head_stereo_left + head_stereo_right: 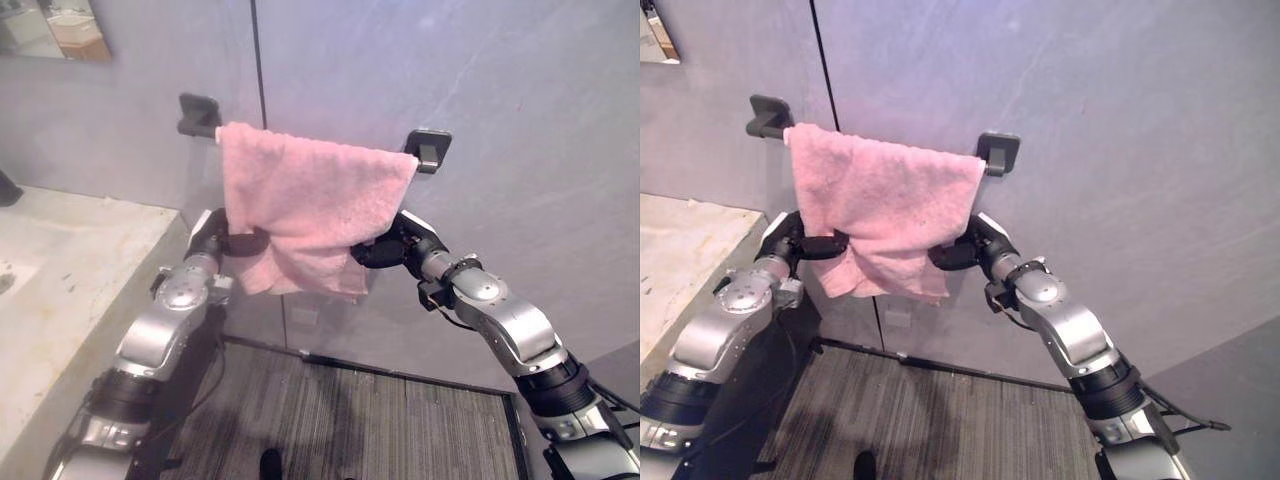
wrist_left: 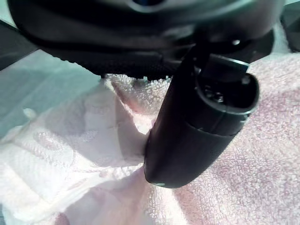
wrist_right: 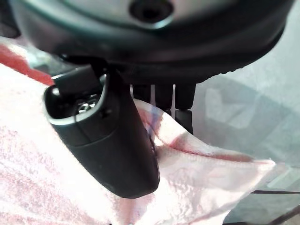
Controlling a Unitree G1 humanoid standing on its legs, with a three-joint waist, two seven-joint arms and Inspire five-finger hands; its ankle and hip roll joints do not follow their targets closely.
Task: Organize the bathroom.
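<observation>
Left eye view, towel [image 1: 310,205]: pink, draped over wall rail [image 1: 427,150], lower part bunched.
Right eye view, left hand [image 1: 805,243]: raised, at towel's 8 o'clock edge.
Left wrist view: thumb pinching cloth against fingers.
Right wrist view, right hand [image 3: 112,150]: at towel's 4 o'clock edge, thumb and fingers [image 3: 185,105] clamping it.
</observation>
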